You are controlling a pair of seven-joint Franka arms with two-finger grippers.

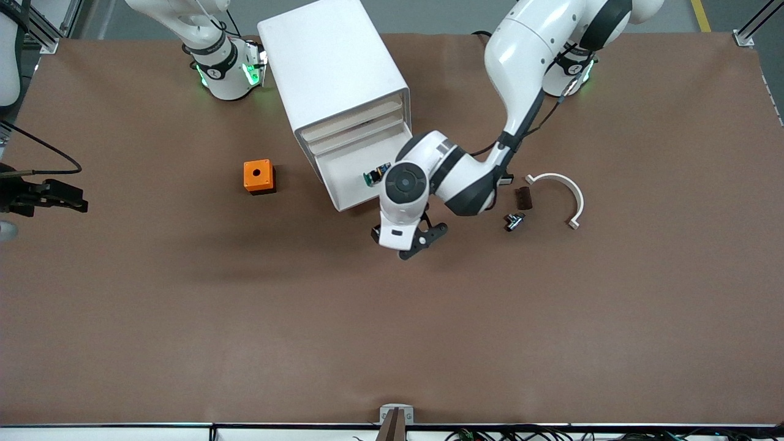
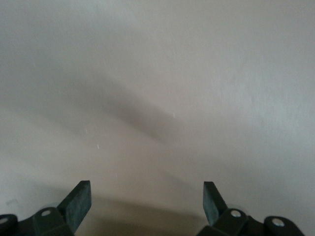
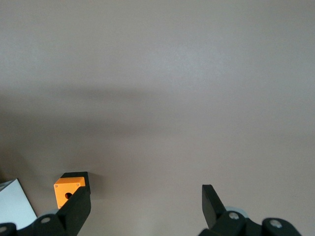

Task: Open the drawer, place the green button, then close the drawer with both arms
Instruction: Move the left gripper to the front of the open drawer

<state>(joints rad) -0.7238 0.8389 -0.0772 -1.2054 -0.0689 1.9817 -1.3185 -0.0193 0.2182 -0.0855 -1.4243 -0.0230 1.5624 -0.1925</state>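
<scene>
Button (image 1: 376, 174) already lying in the pulled-out drawer (image 1: 349, 177), at 11 o'clock from the left gripper (image 1: 422, 240). Left gripper over bare table, jaws apart, empty, likely cleared for the closing push. Right gripper (image 3: 145, 206) waiting, jaws apart, high up, far left of cube (image 3: 69, 189).

Plain brown table (image 1: 184, 318); white cabinet (image 1: 324, 61) with a cream-fronted drawer (image 1: 349, 184); button (image 1: 375, 175) green-capped, black-bodied, blue-ended; orange cube (image 1: 258, 176) at the cabinet's eight o'clock; white curved piece (image 1: 566, 191); glossy white arms, black-banded.
</scene>
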